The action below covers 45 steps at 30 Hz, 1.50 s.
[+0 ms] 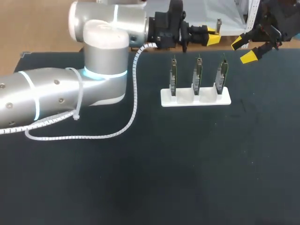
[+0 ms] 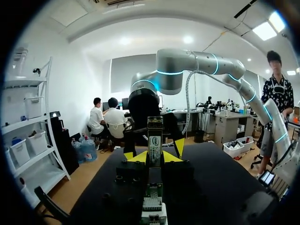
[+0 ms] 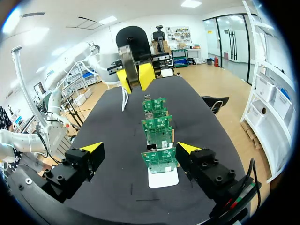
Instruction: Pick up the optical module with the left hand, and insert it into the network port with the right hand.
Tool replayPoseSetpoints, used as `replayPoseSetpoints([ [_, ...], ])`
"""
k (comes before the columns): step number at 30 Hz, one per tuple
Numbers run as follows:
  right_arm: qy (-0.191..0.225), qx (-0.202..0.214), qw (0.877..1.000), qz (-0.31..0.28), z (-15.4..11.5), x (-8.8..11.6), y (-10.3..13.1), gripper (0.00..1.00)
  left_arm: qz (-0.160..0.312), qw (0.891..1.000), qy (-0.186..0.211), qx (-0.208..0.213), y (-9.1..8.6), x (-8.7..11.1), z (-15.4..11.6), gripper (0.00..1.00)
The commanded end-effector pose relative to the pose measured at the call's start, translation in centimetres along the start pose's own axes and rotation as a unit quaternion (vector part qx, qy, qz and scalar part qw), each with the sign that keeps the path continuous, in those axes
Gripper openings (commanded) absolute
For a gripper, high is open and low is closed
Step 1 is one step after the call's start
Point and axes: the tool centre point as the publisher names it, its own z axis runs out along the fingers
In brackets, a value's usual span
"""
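Optical module [image 2: 154,136] stands upright, pinched from both sides between the yellow tips of the left tool [image 2: 153,158]. A black surface [image 1: 187,164] lies beneath both tools. My left arm [image 1: 56,93] stretches over it, and my right arm [image 2: 197,63] arches in ahead of the left tool. A white stand [image 1: 196,97] sits lower than both tools and ahead of each. It carries three green boards [image 1: 198,75], upright in a row. The right tool [image 3: 140,149] is spread wide and empty, with the row ahead of it and the left tool facing it from beyond the boards.
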Motion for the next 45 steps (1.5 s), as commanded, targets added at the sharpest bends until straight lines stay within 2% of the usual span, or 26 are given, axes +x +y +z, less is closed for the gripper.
replayPoseSetpoints([
  [1,0.000,0.002,1.000,0.000,0.0,0.0,0.2,1.00,0.000,1.000,0.005,-0.003,0.1,0.2,0.7,0.00],
  [9,0.000,0.002,1.000,0.000,0.0,0.0,0.2,1.00,0.001,1.000,0.014,-0.007,0.6,0.4,1.5,0.00],
  [18,0.000,0.002,1.000,0.000,0.0,0.0,0.2,1.00,-0.001,1.000,0.018,0.002,1.0,1.7,2.7,0.00],
  [22,0.000,0.002,1.000,0.000,0.0,0.0,0.2,1.00,-0.016,1.000,0.022,0.009,0.9,2.6,3.2,0.00],
  [31,0.000,0.002,1.000,0.000,0.0,0.0,0.2,1.00,-0.029,0.999,0.035,0.007,1.0,3.8,3.2,0.00],
  [45,0.000,0.002,1.000,0.000,0.0,0.0,0.2,1.00,-0.044,0.999,0.027,0.004,0.3,3.8,3.6,0.00],
])
